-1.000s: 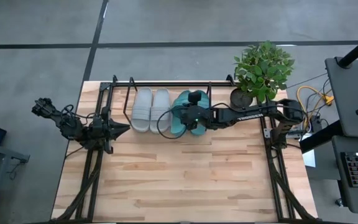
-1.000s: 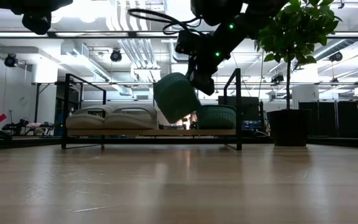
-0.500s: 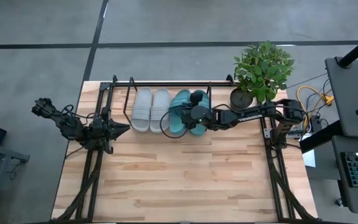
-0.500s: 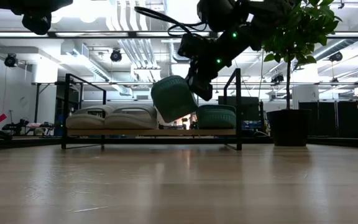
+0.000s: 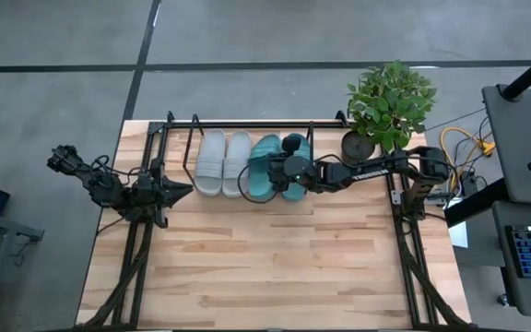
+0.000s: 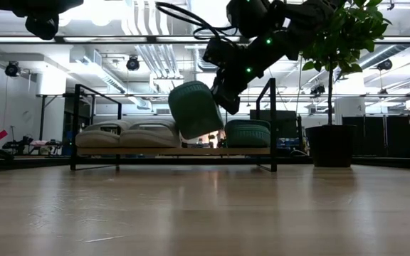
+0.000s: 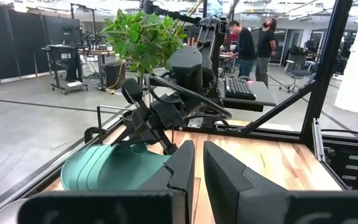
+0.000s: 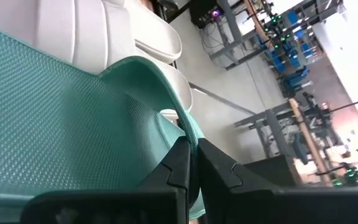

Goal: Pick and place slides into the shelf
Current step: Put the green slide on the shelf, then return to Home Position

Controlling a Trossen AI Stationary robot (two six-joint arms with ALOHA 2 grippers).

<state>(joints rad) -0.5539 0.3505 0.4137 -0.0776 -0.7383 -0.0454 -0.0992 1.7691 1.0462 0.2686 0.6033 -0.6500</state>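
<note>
The left gripper (image 5: 181, 192) waits at the table's left, fingers nearly closed on nothing. Farther back, a teal slide (image 6: 194, 109) is pinched in the right gripper (image 6: 225, 99), tilted above the shelf (image 6: 267, 150) (beside its mate (image 6: 248, 133), grey pair (image 5: 224, 162) already racked). It should be levelled, then lowered into the gap

Over the last second the right gripper (image 6: 223, 96) has carried the teal slide (image 6: 195, 109) it pinches a little toward nine o'clock in the low view, its sole now tipped steeper. From above, that slide (image 5: 265, 166) has barely moved over the shelf (image 5: 247, 123), beside the grey pair (image 5: 224, 162).
</note>
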